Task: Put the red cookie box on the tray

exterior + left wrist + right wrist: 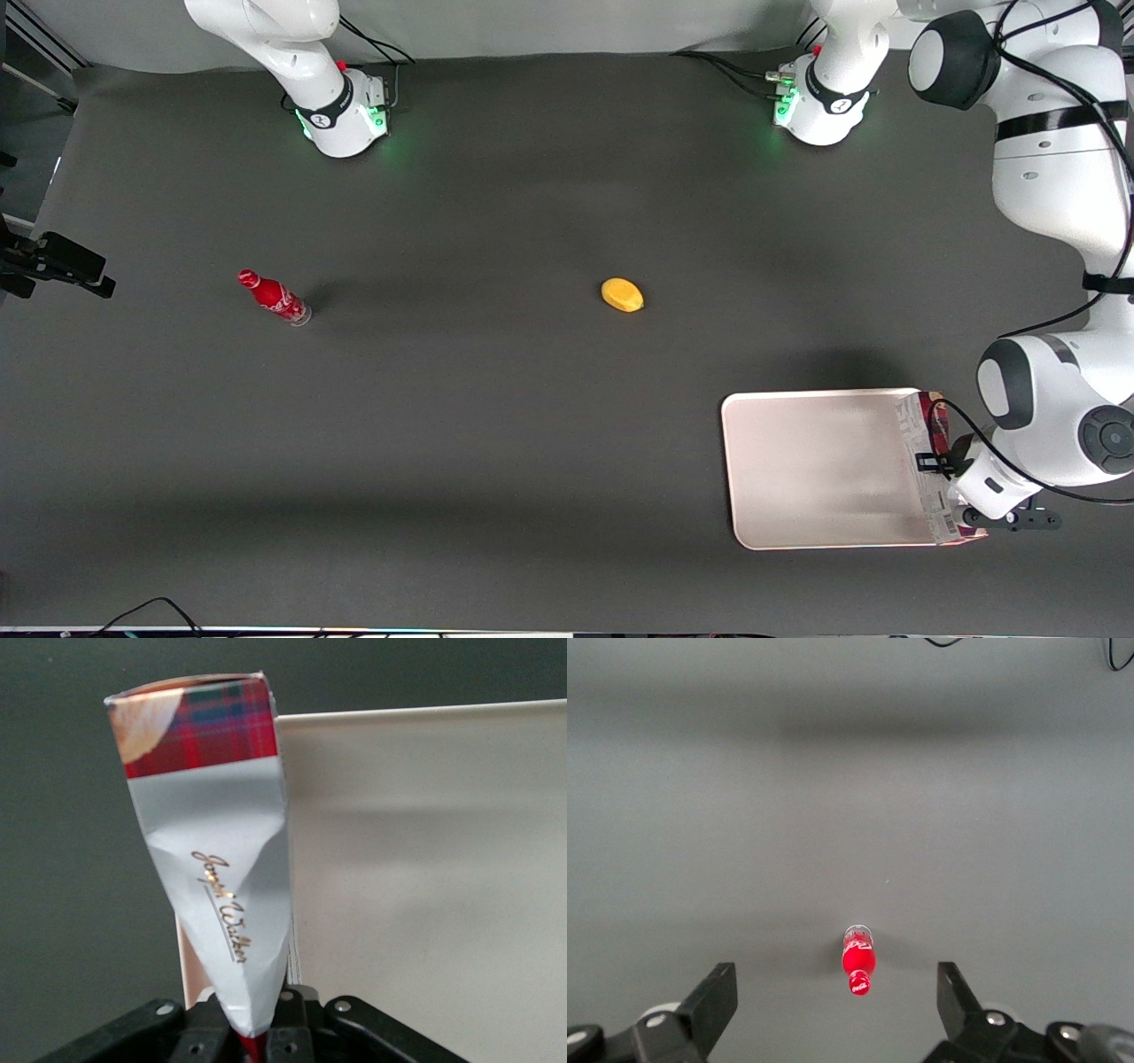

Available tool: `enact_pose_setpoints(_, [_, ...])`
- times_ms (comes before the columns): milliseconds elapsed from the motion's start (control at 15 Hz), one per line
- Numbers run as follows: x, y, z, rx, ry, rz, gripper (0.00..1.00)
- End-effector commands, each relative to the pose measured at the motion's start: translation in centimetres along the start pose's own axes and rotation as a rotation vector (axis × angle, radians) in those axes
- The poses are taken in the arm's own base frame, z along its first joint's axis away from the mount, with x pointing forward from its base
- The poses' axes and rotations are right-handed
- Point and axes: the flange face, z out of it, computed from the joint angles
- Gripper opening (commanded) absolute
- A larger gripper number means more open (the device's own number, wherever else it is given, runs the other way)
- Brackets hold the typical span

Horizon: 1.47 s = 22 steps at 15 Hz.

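Observation:
The red cookie box (926, 461) is long and narrow, dark red tartan with white printed panels. It hangs lengthwise along the tray's short edge at the working arm's end of the table. My gripper (944, 463) is shut on the box at about mid-length. In the left wrist view the white panel of the cookie box (213, 859) is pinched and creased where it enters my gripper (252, 1029). The off-white tray (815, 470) lies flat on the dark table, nearer the front camera than the yellow fruit. The tray's floor (425, 886) is bare beside the box. I cannot tell whether the box touches the rim.
A yellow fruit (622, 295) lies near the table's middle. A small red bottle (273, 298) stands upright toward the parked arm's end, also in the right wrist view as the bottle (858, 962). A black device (55, 261) juts in at that end.

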Motion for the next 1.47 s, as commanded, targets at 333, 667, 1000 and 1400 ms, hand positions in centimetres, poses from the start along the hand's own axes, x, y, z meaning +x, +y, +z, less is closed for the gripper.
enact_pose_setpoints(333, [0.2, 0.2, 0.1, -0.019, 0.003, -0.009, 0.18])
enact_pose_setpoints(667, [-0.8, -0.1, -1.0, -0.02, 0.003, -0.013, 1.0])
enact_pose_setpoints(1000, [-1.7, -0.4, -9.4, -0.026, 0.09, -0.034, 1.0])
enact_pose_setpoints(1400, [-7.0, 0.5, -19.7, -0.034, 0.087, -0.051, 1.0])
